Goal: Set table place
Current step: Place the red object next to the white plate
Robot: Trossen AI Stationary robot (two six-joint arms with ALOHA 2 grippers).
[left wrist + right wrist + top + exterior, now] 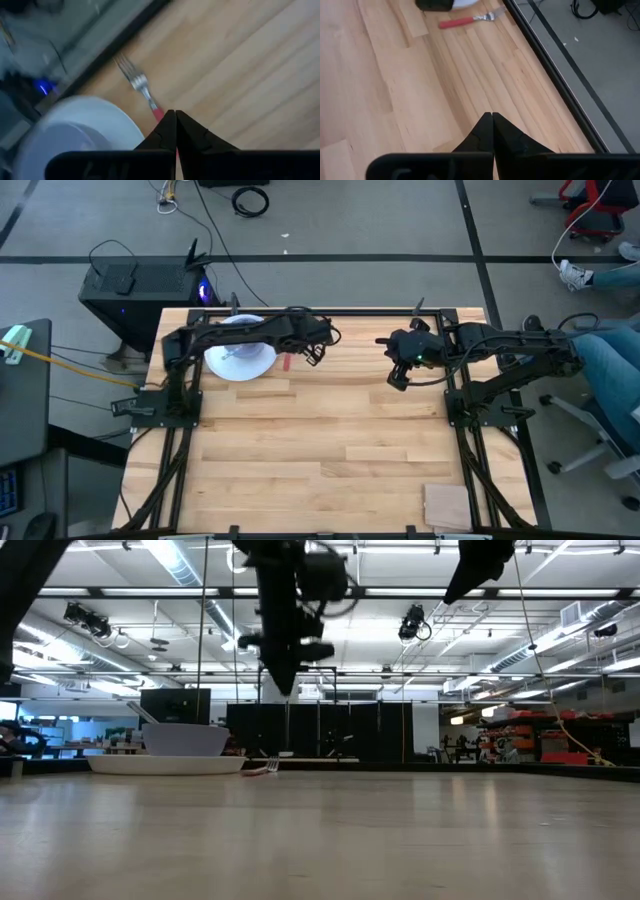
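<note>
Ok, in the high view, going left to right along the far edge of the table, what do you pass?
Large round white plate carrying the lavender-blue bowl → red-handled fork → left gripper, shut, above the table → bare light wood planks → right gripper, shut.

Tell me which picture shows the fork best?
The right wrist view: the whole fork lies clear on the table, red handle and tines both visible. The left wrist view hides part of its handle behind the left end effector. The high view shows only a red speck; the low view, just the tines and a bit of red handle.
</note>
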